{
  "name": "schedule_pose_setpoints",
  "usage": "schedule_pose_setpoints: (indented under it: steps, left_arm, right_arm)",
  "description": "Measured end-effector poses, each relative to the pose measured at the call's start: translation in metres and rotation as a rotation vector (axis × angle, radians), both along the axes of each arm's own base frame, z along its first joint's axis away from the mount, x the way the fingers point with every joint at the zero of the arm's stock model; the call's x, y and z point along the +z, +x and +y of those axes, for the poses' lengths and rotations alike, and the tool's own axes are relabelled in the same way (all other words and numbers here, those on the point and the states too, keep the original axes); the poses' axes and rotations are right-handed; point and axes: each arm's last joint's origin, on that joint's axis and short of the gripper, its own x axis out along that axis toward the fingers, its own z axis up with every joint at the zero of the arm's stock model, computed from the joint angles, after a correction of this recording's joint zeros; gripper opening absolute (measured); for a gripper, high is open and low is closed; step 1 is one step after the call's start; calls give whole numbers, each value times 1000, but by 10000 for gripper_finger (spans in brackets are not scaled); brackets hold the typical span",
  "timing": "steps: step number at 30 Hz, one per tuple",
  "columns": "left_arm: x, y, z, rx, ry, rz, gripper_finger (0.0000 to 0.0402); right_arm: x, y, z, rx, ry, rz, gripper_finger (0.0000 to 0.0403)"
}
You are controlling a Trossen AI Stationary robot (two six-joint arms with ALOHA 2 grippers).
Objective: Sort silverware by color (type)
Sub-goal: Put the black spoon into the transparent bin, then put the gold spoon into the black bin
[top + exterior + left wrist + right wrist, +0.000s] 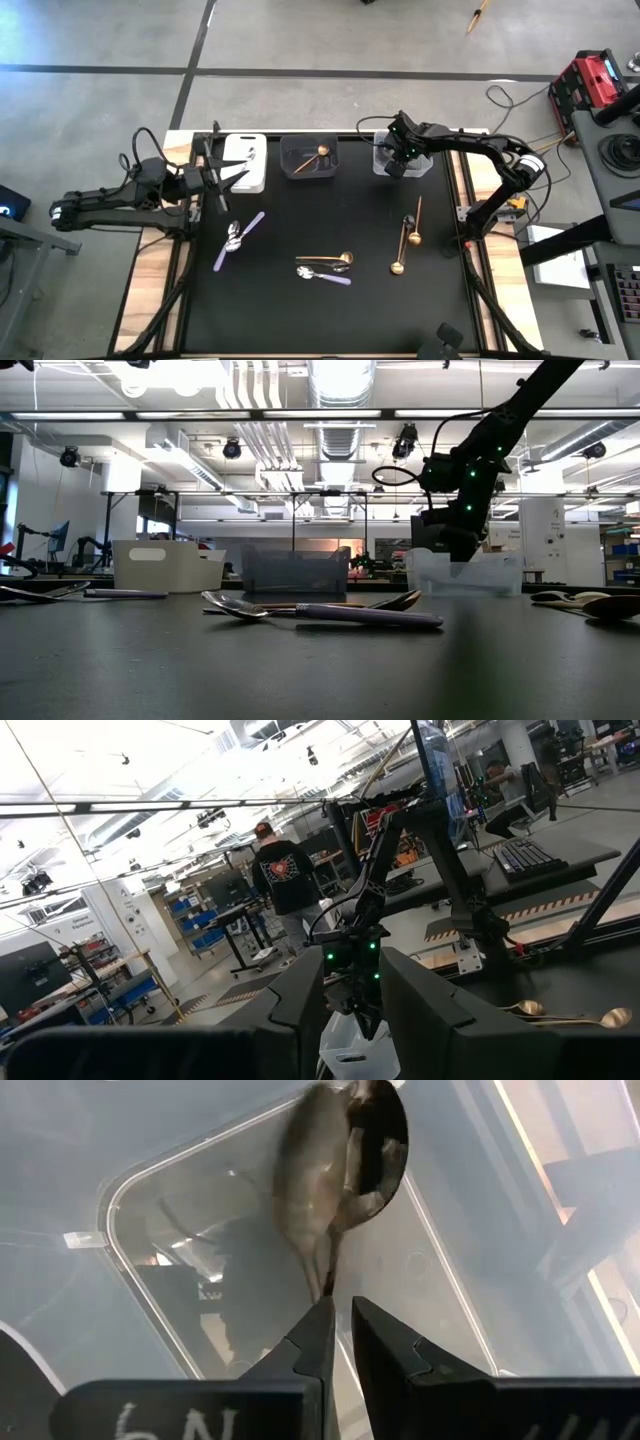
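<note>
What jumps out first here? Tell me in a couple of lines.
The right gripper hangs over the clear bin at the mat's far right, a dark spoon blurred just past its nearly closed fingertips. On the black mat, gold and lilac-handled silverware lies scattered, and one gold spoon sits in the dark middle bin. The left gripper waits beside the white bin.

Right gripper (338, 1330) pointing down, fingers barely parted, left gripper (212, 178) seemingly idle

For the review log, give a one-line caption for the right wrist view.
Right tool poised over the clear bin, a dark grey spoon dropping from its slightly parted fingers.
</note>
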Motion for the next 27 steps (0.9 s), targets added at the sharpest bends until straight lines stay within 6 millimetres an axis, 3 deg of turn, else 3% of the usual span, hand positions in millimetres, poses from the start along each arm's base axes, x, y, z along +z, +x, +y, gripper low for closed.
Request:
schedule_pose_setpoints:
  steps: [13, 20, 27]
  left_arm:
    - [0, 0, 0, 0, 0, 0, 84]
    - [0, 3, 0, 0, -1, 0, 84]
    - [-3, 17, 2, -3, -16, 14, 84]
  right_arm:
    - [3, 0, 1, -25, 0, -15, 33]
    - [32, 3, 6, -47, -46, -88, 33]
    - [69, 14, 33, -3, -120, -230, 33]
